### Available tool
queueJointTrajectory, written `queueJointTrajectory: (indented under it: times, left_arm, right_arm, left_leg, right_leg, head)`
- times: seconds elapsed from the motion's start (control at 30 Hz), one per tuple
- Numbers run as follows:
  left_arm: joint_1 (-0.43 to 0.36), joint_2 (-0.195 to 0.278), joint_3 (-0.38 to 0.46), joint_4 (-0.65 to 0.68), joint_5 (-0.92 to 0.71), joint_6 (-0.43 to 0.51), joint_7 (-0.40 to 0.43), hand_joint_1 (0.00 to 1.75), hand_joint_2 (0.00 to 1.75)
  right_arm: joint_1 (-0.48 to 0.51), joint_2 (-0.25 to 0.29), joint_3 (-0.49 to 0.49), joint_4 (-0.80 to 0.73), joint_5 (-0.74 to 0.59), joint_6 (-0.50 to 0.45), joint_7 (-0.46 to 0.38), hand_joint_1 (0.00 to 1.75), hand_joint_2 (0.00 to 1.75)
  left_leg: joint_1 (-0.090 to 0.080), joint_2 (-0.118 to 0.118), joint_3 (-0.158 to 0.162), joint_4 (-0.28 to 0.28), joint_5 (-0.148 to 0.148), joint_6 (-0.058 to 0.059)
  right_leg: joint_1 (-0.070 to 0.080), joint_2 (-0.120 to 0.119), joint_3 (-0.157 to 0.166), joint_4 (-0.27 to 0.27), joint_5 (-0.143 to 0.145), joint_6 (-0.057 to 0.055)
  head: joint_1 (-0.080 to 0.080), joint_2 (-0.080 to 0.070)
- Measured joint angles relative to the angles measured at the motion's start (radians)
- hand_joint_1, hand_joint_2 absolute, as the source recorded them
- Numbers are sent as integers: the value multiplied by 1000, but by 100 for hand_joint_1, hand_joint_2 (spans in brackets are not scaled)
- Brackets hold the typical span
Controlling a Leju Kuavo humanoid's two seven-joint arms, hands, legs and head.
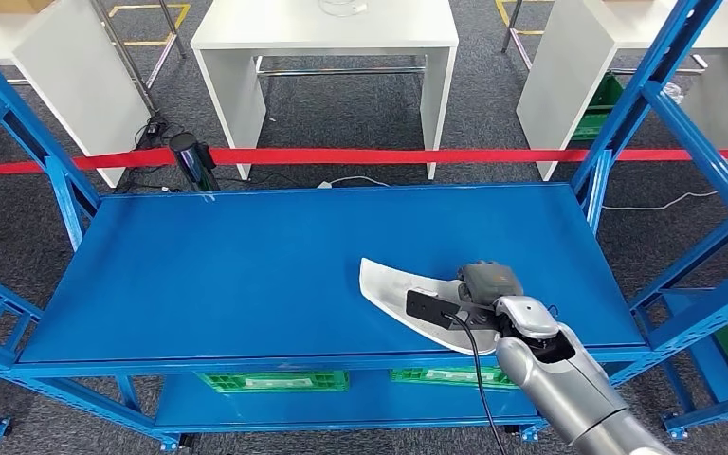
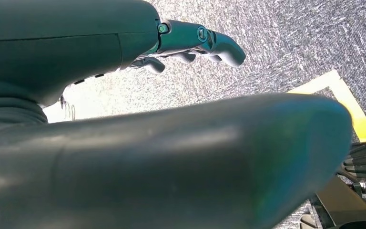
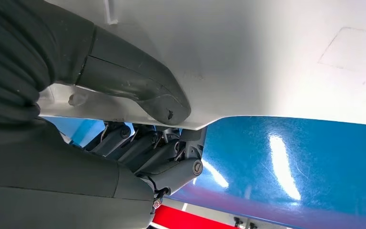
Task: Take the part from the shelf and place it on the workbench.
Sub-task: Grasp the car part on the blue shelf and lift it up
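Observation:
A pale grey curved part point(image 1: 393, 289) lies on the blue shelf point(image 1: 246, 275), toward its front right. My right hand point(image 1: 485, 284) is at the part's right end. In the right wrist view the thumb point(image 3: 138, 81) presses on one face of the part point(image 3: 267, 57) and the darker fingers point(image 3: 167, 157) sit under its edge, so the hand grips it. The part looks to be on the shelf or just above it. My left hand point(image 2: 190, 43) hangs over grey carpet with its fingers loosely curled and nothing in it.
Blue uprights point(image 1: 626, 104) frame the shelf on both sides. A red tape barrier point(image 1: 360, 154) runs behind it, with white tables point(image 1: 327, 38) beyond. Green crates point(image 1: 275, 380) sit on the lower level. A yellow floor marking point(image 2: 348, 100) lies near my left hand.

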Motion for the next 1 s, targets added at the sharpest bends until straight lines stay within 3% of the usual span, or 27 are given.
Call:
queueJointTrajectory:
  times: [1.0]
  left_arm:
    - [2,-3,5,0,19,-12,-18,0,0]
  right_arm:
    - [11,-1,-10,-6,15,-10,0,175,175]
  left_leg:
    - [0,0,0,0,0,0]
  right_leg:
    - [0,0,0,0,0,0]
  head:
    - [0,0]
